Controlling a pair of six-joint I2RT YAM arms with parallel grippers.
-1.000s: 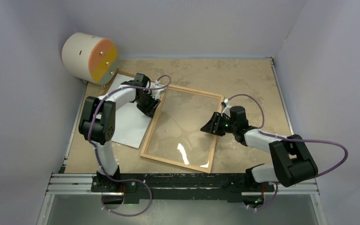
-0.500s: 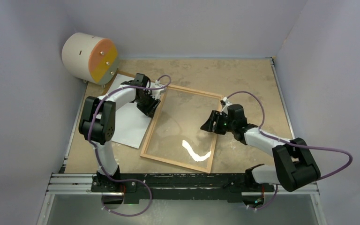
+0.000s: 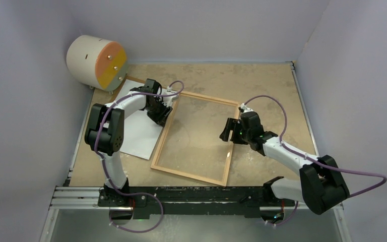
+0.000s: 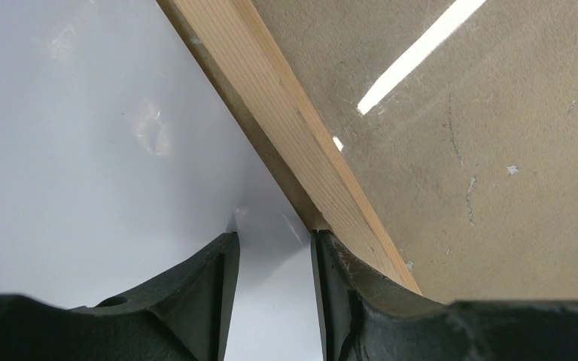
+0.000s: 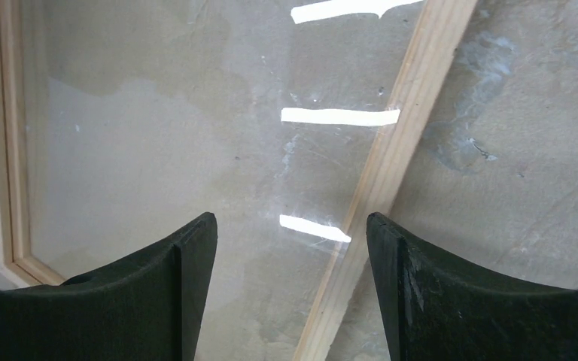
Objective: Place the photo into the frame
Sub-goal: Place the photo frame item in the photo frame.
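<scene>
Frame [image 3: 189, 174] lies beside photo [image 3: 140, 132], white side up.

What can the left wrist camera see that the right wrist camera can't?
Only the left wrist view shows the left fingers, a narrow gap between them, over the photo, whose white back lies right beside one bar of the frame. Only the right wrist view shows the right fingers, wide apart, two frame bars, and bare table outside the frame. Both show light wood and the shiny pane with glare stripes. In the right view the photo is only a white sliver at the left edge.
</scene>
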